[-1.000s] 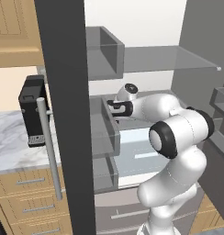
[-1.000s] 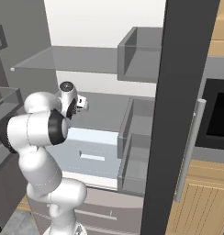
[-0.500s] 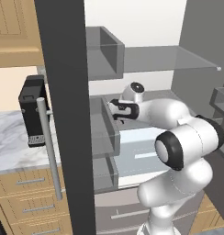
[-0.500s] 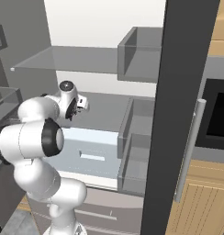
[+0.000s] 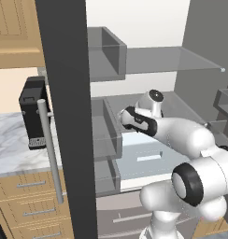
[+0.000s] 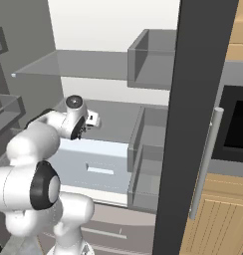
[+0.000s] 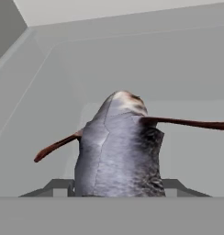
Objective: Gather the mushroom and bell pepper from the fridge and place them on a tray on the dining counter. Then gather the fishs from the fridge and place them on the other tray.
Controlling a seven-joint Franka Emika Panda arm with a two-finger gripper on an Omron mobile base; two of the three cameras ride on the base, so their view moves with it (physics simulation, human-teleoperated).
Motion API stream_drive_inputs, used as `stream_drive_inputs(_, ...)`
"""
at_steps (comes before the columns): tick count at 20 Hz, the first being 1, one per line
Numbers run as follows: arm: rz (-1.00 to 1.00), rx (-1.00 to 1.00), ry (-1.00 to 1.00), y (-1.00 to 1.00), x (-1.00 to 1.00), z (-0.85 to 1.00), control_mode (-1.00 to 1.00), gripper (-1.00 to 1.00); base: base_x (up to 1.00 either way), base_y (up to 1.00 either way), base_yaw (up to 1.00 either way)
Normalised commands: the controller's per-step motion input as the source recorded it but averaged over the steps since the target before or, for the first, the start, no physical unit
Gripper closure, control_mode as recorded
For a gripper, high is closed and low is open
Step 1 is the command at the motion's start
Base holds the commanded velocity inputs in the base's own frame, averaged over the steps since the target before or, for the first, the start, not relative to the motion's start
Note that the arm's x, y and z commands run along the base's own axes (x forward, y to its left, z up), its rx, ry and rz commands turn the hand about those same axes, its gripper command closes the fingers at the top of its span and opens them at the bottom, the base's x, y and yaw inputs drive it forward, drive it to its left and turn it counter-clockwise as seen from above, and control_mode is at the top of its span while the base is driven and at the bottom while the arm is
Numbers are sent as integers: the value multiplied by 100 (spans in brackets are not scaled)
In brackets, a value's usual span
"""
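A silvery-grey fish (image 7: 118,156) with thin reddish-brown fins fills the middle of the hand view, standing between my two fingertips. My gripper (image 7: 118,188) is shut on it, with the bare grey middle shelf behind. In the left base view my gripper (image 5: 126,119) reaches into the open fridge (image 5: 153,60) over that shelf, just right of a door bin. The right base view shows my gripper (image 6: 91,119) above the same shelf of the fridge (image 6: 93,64). The trays, the dining counter, the mushroom and the bell pepper are out of view.
The open fridge door (image 5: 64,116) with its bar handle (image 5: 49,149) stands close on the left; door bins (image 5: 105,128) hang beside my hand. A pale blue drawer (image 6: 93,159) lies under the shelf. A glass shelf (image 5: 172,58) runs overhead. A black coffee machine (image 5: 34,114) sits on the marbled side counter.
My hand with the fish has drawn a little lower and outward from the fridge's back. The elbow has swung down and toward the camera.
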Motion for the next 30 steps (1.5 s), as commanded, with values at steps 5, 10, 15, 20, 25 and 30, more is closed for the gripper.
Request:
stream_drive_inputs(5, -12, 0, 1, -31, -68, 24, -100, 100, 0, 0, 0)
stream_drive_inputs(10, -12, 0, 11, -16, -54, 30, -100, 100, 0, 0, 0)
stream_drive_inputs(15, -5, 0, 10, -5, -45, 32, -100, 100, 0, 0, 0)
stream_drive_inputs(20, 0, 0, 3, -18, -51, 10, -100, 100, 0, 0, 0)
stream_drive_inputs(25, 0, 0, 1, -25, -46, 7, -100, 100, 0, 0, 0)
stream_drive_inputs(30, 0, -7, 1, -3, -34, 5, -100, 100, 0, 0, 0)
